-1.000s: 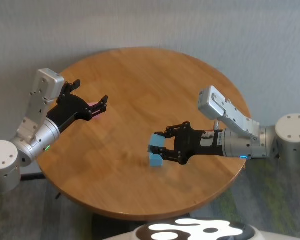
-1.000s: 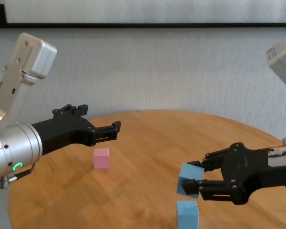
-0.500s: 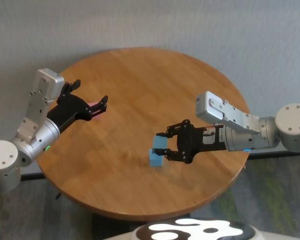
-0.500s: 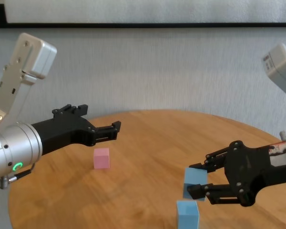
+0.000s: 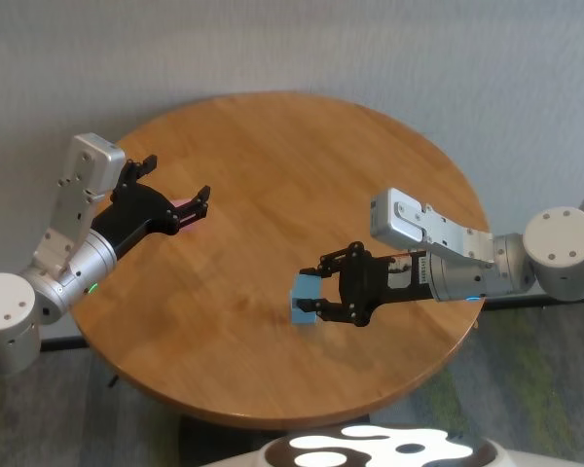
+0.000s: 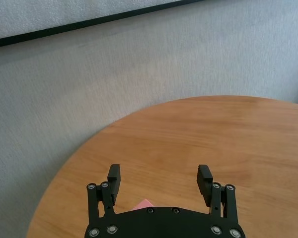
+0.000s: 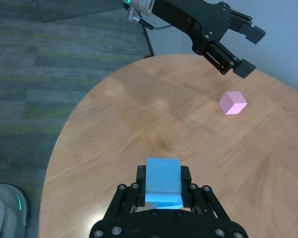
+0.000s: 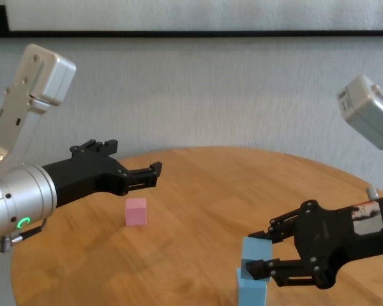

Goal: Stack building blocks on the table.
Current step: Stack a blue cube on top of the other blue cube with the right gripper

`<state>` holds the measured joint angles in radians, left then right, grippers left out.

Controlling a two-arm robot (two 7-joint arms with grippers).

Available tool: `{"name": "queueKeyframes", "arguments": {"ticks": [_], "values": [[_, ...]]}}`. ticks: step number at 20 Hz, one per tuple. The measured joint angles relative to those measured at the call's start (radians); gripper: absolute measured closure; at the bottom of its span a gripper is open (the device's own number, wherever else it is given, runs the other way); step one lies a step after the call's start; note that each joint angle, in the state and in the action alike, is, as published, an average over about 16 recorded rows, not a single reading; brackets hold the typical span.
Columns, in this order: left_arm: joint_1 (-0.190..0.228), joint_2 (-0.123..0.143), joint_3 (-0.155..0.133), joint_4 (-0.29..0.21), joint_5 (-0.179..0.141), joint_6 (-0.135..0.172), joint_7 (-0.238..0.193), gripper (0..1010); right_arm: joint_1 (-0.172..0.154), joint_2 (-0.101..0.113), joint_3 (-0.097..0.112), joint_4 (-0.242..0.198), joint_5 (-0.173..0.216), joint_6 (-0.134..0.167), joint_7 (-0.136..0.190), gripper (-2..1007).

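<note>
Light blue on light blue — our right gripper (image 8: 263, 260) is clamped on the upper blue block (image 8: 256, 250) and has it sitting at, or only just above, the top face of the lower blue block (image 8: 251, 290). We cannot tell from the chest view whether the two faces are fully touching. In the head view the pair sits at about five o'clock on the table (image 5: 273, 175), well in from the rim.

To finish this step well, we judge that the upper block should be squared over the lower one before the fingers part. In the chest view its edges look slightly offset from the block beneath, so a small correction and a gentle settle seem wise. Then the fingers should open straight outward and the arm lift away without dragging, since a nudge could topple so light a stack.

The blocks look like small matte cubes of equal size, plain-faced with crisp edges. The pink block (image 8: 135, 211) rests alone at about nine o'clock, well apart from the blue pair. Our left gripper (image 8: 134, 171) hovers above it with fingers spread wide — holding nothing.
</note>
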<state>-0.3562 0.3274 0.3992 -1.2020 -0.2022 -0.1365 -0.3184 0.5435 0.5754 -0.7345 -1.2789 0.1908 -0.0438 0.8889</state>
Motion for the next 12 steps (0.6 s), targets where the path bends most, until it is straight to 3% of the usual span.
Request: {"name": "queueKeyframes", "arguments": {"ticks": [12], "values": [[0.0, 0.0, 0.0, 0.0, 0.0, 0.0, 0.0, 10, 0.021, -0.027, -0.025, 0.055, 0.004, -0.006, -0.004, 643]]}}
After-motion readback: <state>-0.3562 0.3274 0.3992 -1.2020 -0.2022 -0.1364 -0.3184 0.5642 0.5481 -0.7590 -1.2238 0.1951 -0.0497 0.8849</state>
